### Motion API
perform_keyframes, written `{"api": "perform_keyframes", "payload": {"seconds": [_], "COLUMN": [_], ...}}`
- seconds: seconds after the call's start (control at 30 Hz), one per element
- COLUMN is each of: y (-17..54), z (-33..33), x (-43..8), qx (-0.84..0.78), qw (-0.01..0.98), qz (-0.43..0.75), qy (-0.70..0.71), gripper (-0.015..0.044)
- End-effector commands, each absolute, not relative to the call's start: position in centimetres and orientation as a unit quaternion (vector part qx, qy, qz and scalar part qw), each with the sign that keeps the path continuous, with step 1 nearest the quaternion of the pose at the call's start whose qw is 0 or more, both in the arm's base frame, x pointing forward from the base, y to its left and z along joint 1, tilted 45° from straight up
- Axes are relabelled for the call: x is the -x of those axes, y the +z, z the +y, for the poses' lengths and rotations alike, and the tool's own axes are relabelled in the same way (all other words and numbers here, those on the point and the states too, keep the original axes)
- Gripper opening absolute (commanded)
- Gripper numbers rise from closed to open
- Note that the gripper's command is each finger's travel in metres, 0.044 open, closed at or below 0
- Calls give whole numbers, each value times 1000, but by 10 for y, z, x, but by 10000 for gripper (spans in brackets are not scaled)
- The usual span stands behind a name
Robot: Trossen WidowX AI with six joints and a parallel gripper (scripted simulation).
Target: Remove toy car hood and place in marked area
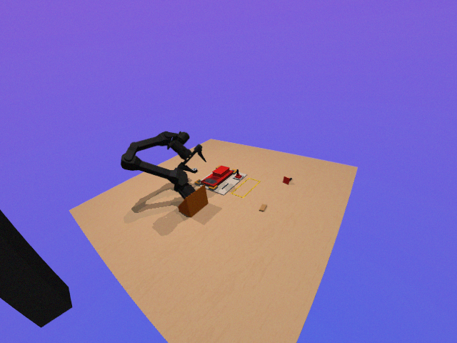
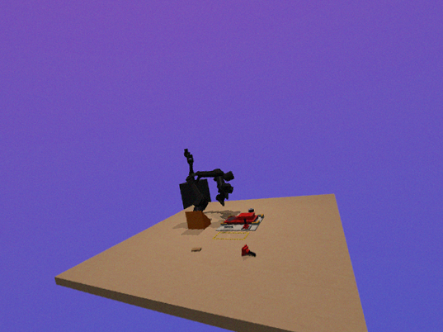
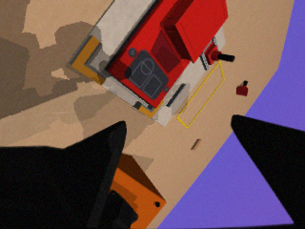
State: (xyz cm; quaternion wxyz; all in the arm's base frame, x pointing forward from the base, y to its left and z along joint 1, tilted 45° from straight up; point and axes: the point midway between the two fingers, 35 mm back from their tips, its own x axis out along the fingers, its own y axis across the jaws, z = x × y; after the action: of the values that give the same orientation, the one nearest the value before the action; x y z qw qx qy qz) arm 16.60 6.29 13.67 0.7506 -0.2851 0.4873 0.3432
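Observation:
The red toy car (image 1: pixel 221 171) (image 2: pixel 246 215) (image 3: pixel 205 29) stands on a pale board (image 1: pixel 223 191) (image 3: pixel 164 117). A dark grey panel (image 1: pixel 211 181) (image 3: pixel 150 76) with outlined shapes lies at the car's end nearer the arm base; I cannot tell whether it is the hood or an opening. The marked area (image 1: pixel 260 181) (image 2: pixel 229 238) (image 3: pixel 206 103) is a thin yellow outline beside the board, with nothing in it. My gripper (image 1: pixel 201 165) (image 3: pixel 177 122) is open and empty, above the table short of the car and touching nothing.
A small red piece with a black knob (image 1: pixel 238 176) (image 3: pixel 213 53) stands on the board near the outline. Another red piece with a black part (image 1: pixel 286 180) (image 2: pixel 245 250) (image 3: pixel 242 91) and a tan block (image 1: pixel 263 207) (image 2: pixel 196 249) (image 3: pixel 195 144) lie beyond. An orange wedge (image 1: pixel 193 203) (image 2: pixel 196 220) stands by the arm base.

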Motion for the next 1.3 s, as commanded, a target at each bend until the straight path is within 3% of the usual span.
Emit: {"api": "perform_keyframes", "payload": {"seconds": [0.0,0.9,1.27], "y": [137,102,98], "z": [63,79,79], "x": [-167,-317,-321], "qx": [283,-179,-192], "qw": [750,630,625], "qz": [489,669,671], "qy": [344,351,349], "gripper": [440,440,440]}}
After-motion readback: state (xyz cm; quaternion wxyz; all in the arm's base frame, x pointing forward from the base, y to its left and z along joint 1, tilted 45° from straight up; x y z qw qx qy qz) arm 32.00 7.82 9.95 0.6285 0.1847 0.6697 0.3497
